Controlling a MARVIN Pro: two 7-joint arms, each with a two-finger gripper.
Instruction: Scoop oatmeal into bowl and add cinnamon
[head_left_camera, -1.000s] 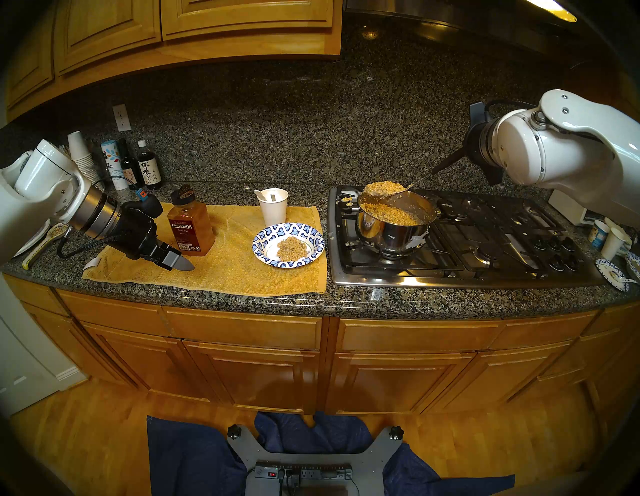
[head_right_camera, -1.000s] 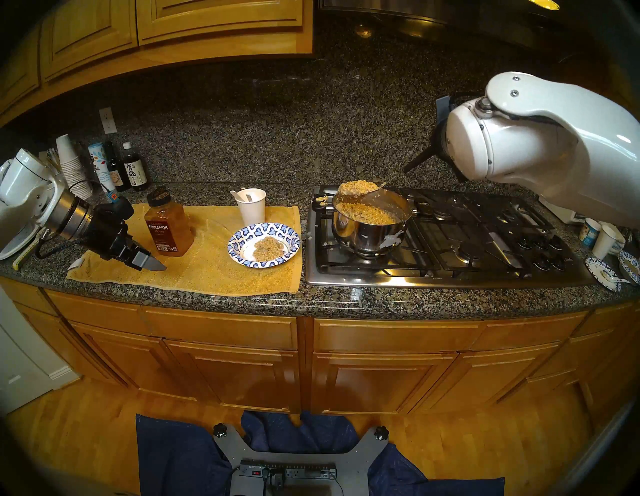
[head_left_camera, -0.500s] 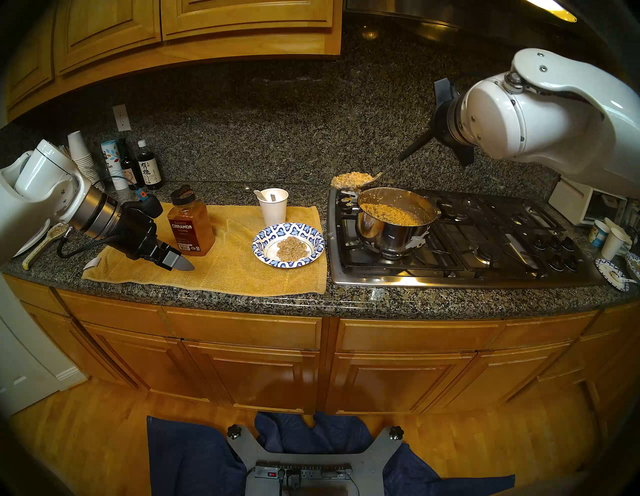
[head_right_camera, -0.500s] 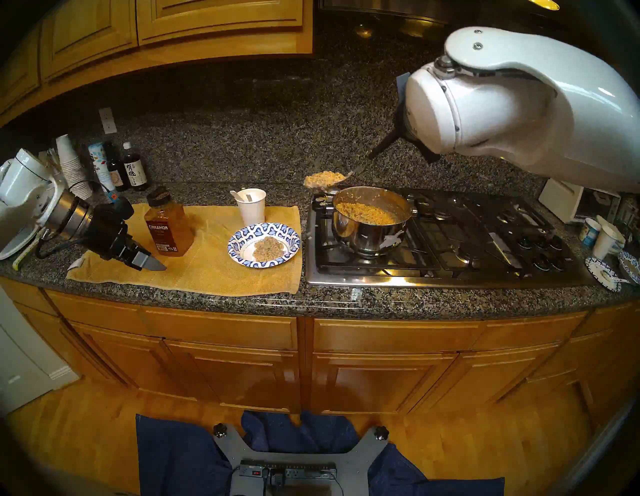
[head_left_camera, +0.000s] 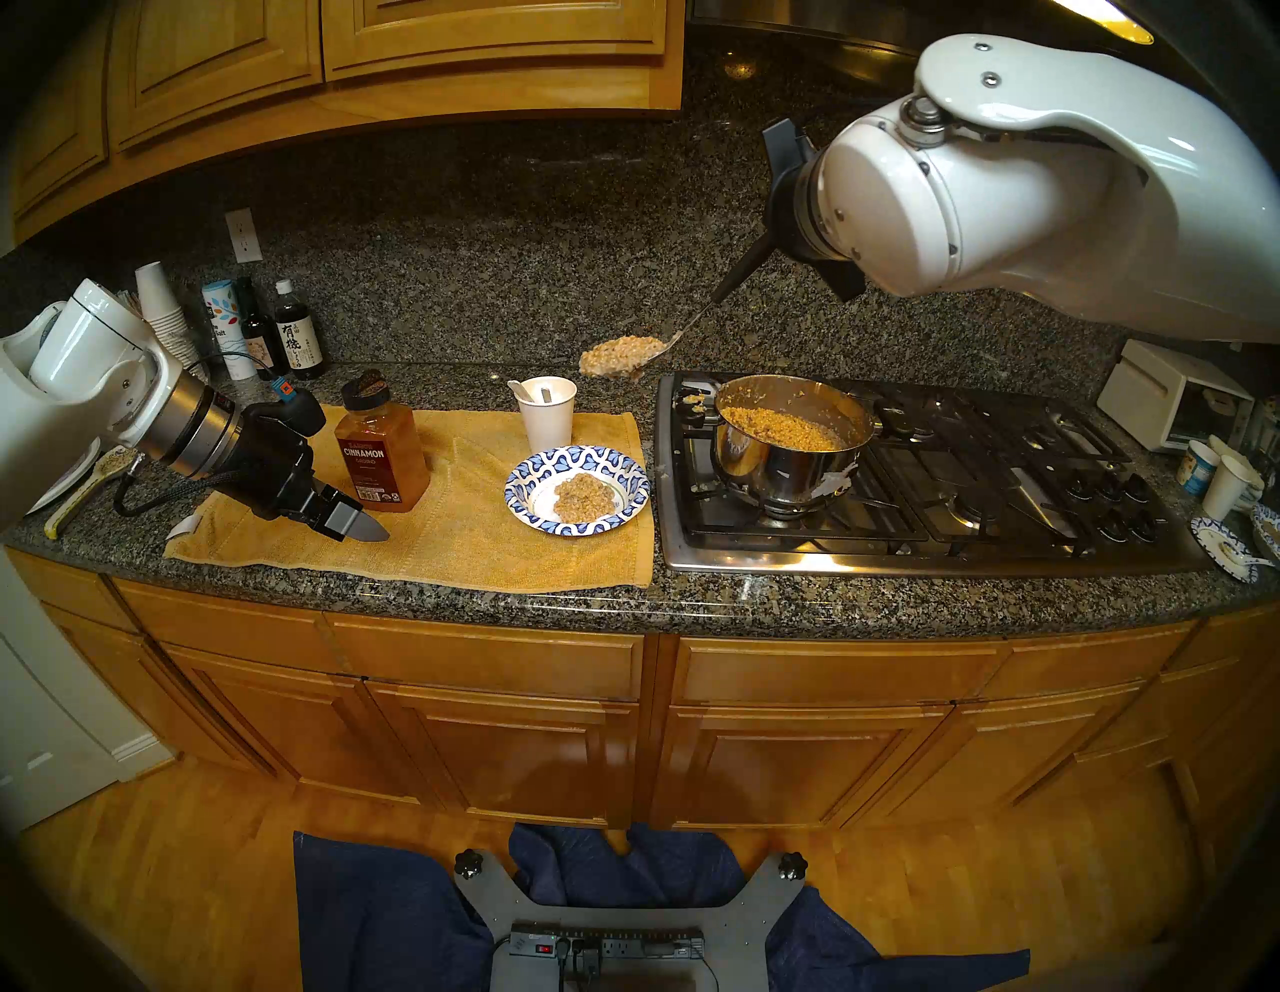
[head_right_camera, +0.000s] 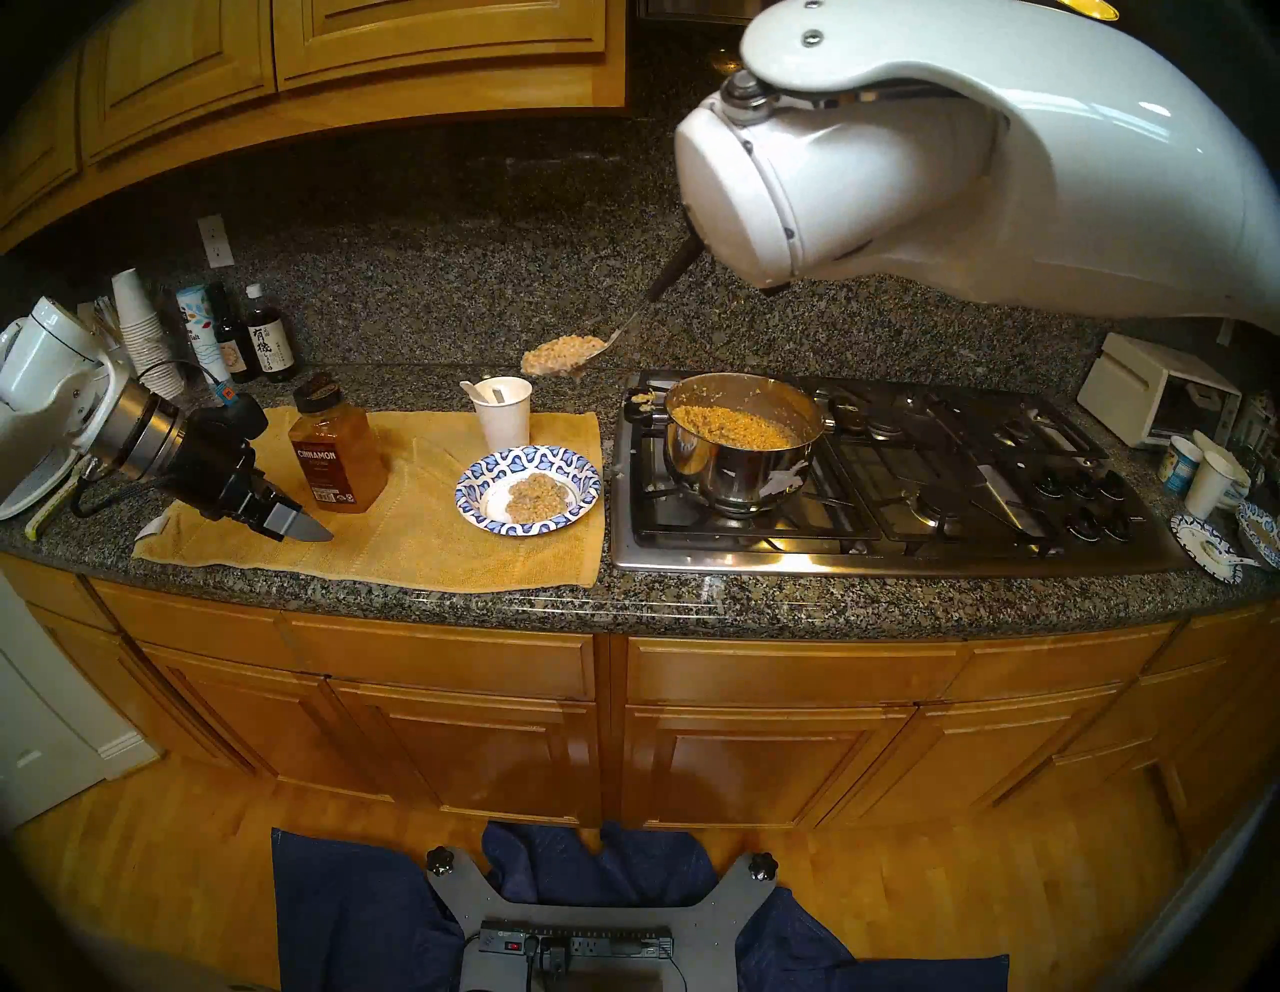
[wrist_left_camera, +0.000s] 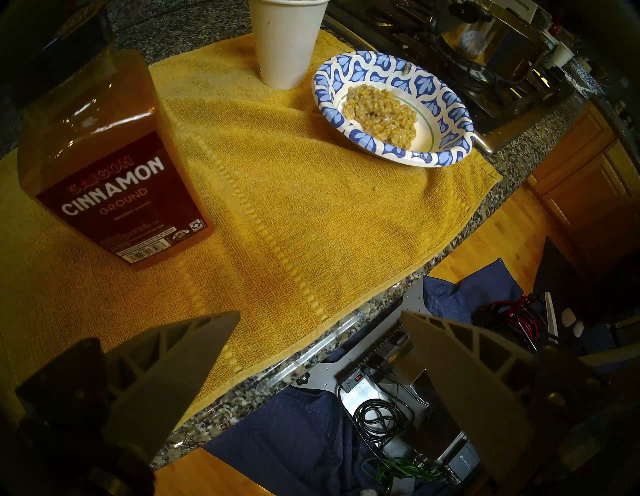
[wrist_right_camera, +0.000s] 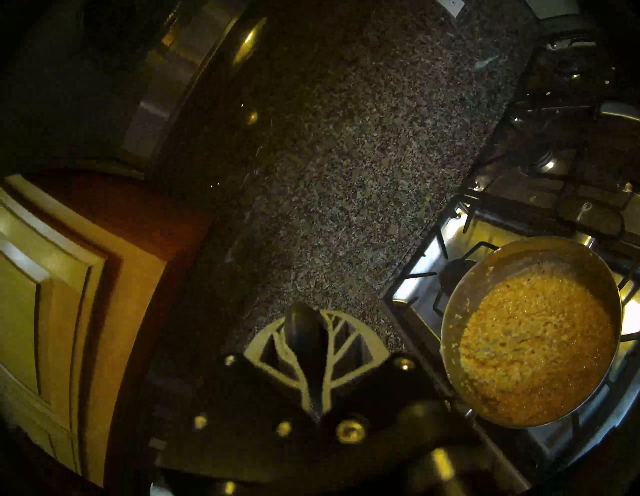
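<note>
My right gripper (wrist_right_camera: 307, 324) is shut on the black handle of a metal spoon (head_left_camera: 692, 325). The spoon carries a heap of oatmeal (head_left_camera: 618, 355) in the air, above the counter between the white paper cup (head_left_camera: 547, 415) and the steel pot (head_left_camera: 776, 471). More oatmeal (head_left_camera: 783, 428) fills the pot. The blue-patterned paper bowl (head_left_camera: 589, 457) sits on the yellow towel, in front of and below the spoon, with a lump of oatmeal (wrist_left_camera: 381, 111) in it. The cinnamon (head_left_camera: 381, 450) jar stands upright on the towel. My left gripper (wrist_left_camera: 320, 315) hangs open and empty just in front of the jar.
The gas cooktop (head_left_camera: 970, 499) takes up the right of the granite counter. Dark bottles (head_left_camera: 298, 332) and stacked cups (head_left_camera: 156, 298) stand at the back left. Cups and used paper plates (head_left_camera: 1226, 547) crowd the far right. Upper cabinets (head_left_camera: 415, 55) hang over the counter.
My right arm has lifted the loaded spoon out over the pot's rim and carried it left, to above the counter beside the paper cup. The left arm has stayed still.
</note>
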